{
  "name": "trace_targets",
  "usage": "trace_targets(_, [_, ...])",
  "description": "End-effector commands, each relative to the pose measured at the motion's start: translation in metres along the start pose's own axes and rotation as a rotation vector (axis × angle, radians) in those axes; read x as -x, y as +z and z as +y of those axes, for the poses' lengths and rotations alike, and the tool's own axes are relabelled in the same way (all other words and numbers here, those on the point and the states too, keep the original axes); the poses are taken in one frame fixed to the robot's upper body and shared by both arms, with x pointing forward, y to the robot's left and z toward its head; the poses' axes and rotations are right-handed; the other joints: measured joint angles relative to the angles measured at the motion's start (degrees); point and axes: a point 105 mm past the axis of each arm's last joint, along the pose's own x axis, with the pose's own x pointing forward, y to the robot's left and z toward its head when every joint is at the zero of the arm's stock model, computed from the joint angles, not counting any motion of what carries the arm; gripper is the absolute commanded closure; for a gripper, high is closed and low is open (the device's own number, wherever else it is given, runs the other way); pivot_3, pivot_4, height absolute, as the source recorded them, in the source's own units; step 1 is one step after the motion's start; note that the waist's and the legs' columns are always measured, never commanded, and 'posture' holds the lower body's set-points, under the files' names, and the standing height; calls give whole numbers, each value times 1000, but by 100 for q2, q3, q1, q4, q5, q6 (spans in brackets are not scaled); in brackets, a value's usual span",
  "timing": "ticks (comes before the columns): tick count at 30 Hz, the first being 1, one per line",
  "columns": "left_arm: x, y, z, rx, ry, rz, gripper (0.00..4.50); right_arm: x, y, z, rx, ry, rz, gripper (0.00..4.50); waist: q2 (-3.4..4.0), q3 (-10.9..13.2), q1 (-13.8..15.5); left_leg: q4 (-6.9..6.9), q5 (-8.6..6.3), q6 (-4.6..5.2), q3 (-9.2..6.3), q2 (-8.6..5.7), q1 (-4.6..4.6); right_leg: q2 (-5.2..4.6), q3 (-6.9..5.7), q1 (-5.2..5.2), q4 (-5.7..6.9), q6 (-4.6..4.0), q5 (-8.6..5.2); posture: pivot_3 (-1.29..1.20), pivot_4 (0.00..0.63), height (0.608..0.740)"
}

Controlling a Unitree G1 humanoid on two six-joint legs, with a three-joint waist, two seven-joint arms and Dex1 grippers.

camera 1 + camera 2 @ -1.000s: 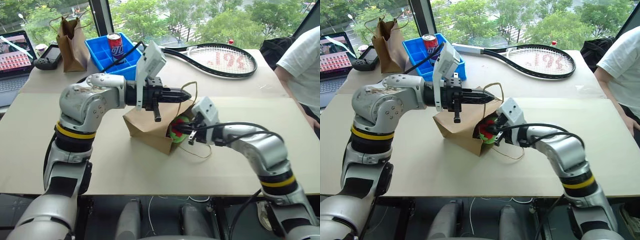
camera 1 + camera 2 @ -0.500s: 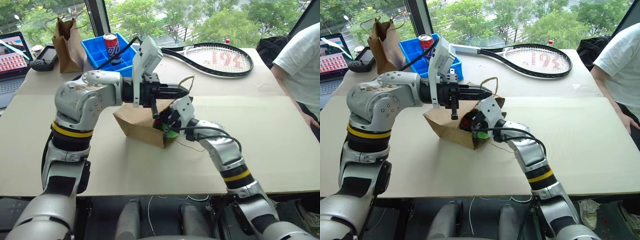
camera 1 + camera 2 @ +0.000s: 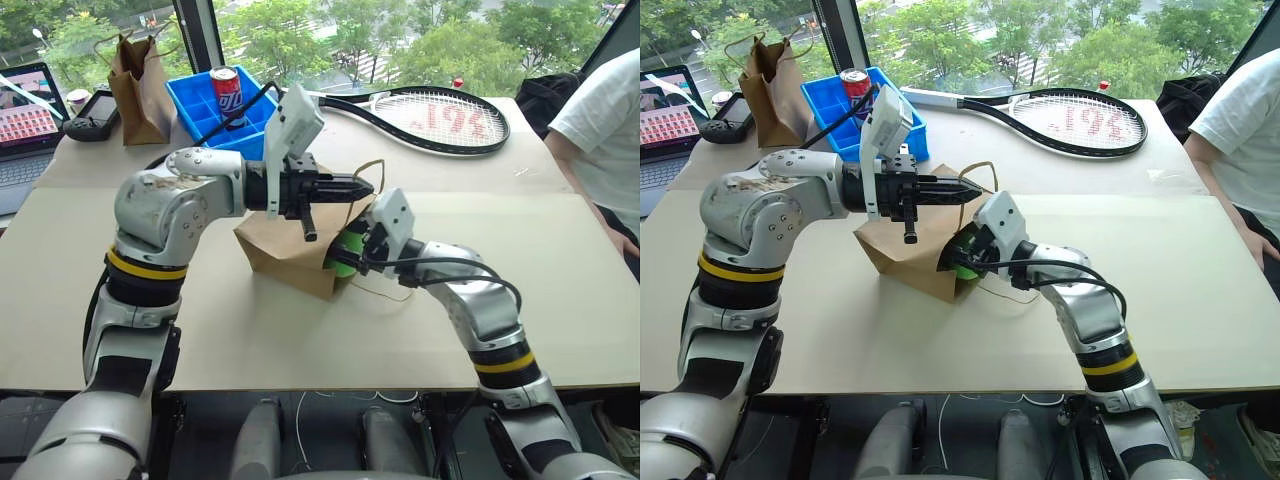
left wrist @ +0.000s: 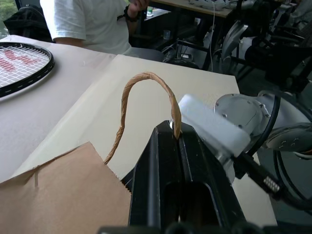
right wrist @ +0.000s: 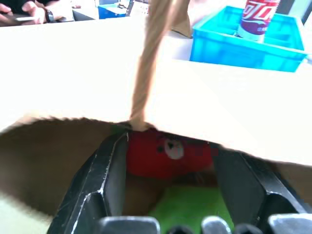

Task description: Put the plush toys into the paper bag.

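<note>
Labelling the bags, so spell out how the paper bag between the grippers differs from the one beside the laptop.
The centre bag lies tipped on its side; the laptop-side bag stands upright. The centre bag is wider and lighter brown; the other narrower, darker. The left gripper pinches the centre bag's twine handle, and a green plush toy shows at its mouth; the other is untouched. Both are brown paper with loop handles.

Plush toys [image 5: 168,151] inside paper bag [image 3: 285,250] (on table [image 3: 560,280]).
</note>
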Motion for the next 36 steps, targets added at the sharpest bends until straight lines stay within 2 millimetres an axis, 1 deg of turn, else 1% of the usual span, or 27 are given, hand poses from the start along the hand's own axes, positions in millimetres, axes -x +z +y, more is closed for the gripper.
trace_targets(1, [0,12,-6,-58,-12,-30,4500,21,17,1,-20,8,-33,1555,0,0,1,-1,0,0,0,0,0,0,0,0,-1,0,0,0,150,740])
trace_targets(4, [-1,12,-7,-57,-14,-31,4500,47,9,-3,-35,-7,39,1555,0,0,30,0,0,0,0,0,-1,0,0,2,-3,0,0,0,150,740])
trace_targets(6, [0,12,-7,-57,-17,-31,4500,64,0,-3,-30,-5,110,1555,0,0,49,2,0,0,0,-1,-1,-1,0,4,-6,-1,0,0,150,740])
trace_targets(8, [-1,12,-7,-57,-19,-31,4500,81,-17,0,-24,0,218,1555,0,0,68,3,0,0,1,-1,-1,-1,0,4,-9,-1,0,0,150,740])
trace_targets(9, [-1,13,-7,-58,-22,-32,4500,89,-26,1,-57,-8,264,1555,-1,0,68,2,-1,0,1,0,0,-1,0,5,-8,-2,-1,0,150,740])
trace_targets(11, [-2,13,-8,-60,-25,-34,4500,101,-40,4,-167,-34,304,1555,-1,0,71,2,-1,0,1,1,0,0,1,3,-8,-3,-2,0,150,740])
trace_targets(13, [-2,13,-7,-61,-25,-34,4500,112,-44,9,-401,-67,263,1555,-1,0,66,1,-1,0,1,1,1,0,1,3,-8,-5,-2,0,150,740])
trace_targets(16, [-1,13,-8,-61,-27,-33,4500,129,-48,26,-579,-46,249,1555,0,0,69,4,0,1,0,1,1,-1,4,4,-5,-5,-1,0,150,740])
trace_targets(19, [-1,12,-8,-60,-29,-31,4500,141,-60,40,-760,-61,250,1555,-1,0,86,4,-1,1,-1,1,2,-1,3,8,-7,-5,-1,0,150,740])
trace_targets(20, [-2,12,-8,-59,-30,-31,4500,141,-63,42,-811,-72,233,1555,0,0,88,5,-1,2,-1,1,3,0,3,9,-8,-5,-1,0,150,740])
trace_targets(22, [-2,11,-8,-58,-31,-31,4500,136,-71,40,-904,-140,192,1555,0,0,82,6,-1,2,-2,1,3,0,3,9,-8,-6,-1,0,150,740])
trace_targets(26, [-2,12,-9,-58,-34,-32,4500,119,-89,29,-1059,-311,122,1555,1,-1,31,4,-1,1,-4,3,10,4,7,7,-6,-24,-4,0,150,740])
trace_targets(29, [-1,13,-8,-58,-27,-33,4500,108,-94,23,-1176,-385,45,1555,2,-1,10,2,0,2,-4,2,10,4,11,6,-4,-30,-3,0,150,740])
trace_targets(31, [1,13,-7,-59,-18,-31,4500,97,-103,24,-1271,-429,24,1555,3,-1,1,2,0,3,-5,2,10,5,11,7,-4,-23,1,0,150,740])
trace_targets(32, [2,13,-7,-59,-15,-31,4500,94,-106,24,-1300,-447,23,1555,3,-2,-7,2,1,4,-7,4,11,8,10,8,-4,-15,5,0,150,740])
trace_targets(36, [2,13,-7,-58,-13,-30,4500,83,-110,11,-1367,-502,-34,1555,4,-3,-46,0,1,4,-9,7,16,12,11,9,-4,-17,7,0,150,740])
